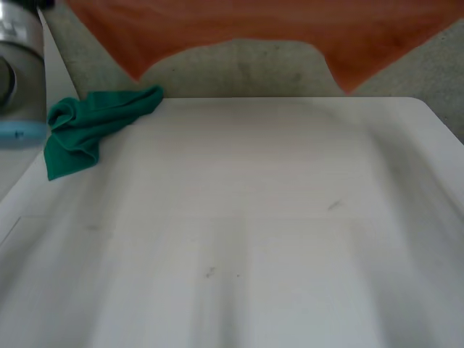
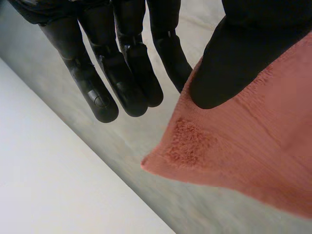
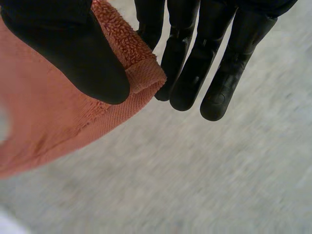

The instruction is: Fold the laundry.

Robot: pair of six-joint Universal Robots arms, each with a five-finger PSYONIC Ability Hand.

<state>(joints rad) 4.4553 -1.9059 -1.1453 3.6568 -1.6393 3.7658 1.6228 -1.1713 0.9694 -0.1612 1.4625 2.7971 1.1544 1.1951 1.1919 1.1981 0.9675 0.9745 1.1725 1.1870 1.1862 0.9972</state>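
Note:
An orange towel (image 1: 268, 22) hangs spread out in the air beyond the table's far edge, its lower edge arching up in the middle. In the left wrist view my left hand (image 2: 122, 73) pinches one corner of the towel (image 2: 253, 151) between its thumb (image 2: 234, 63) and straight fingers. My right hand (image 3: 204, 63) holds the other corner of the towel (image 3: 44, 126) the same way, with its thumb (image 3: 73, 48) pressed on the terry edge. A crumpled green cloth (image 1: 90, 127) lies at the far left of the white table (image 1: 275, 217).
Grey carpet floor (image 1: 246, 69) shows past the table's far edge and under both hands. A grey joint of my left arm (image 1: 18, 72) stands at the table's far left, beside the green cloth. The table's edge (image 2: 44, 170) runs below my left hand.

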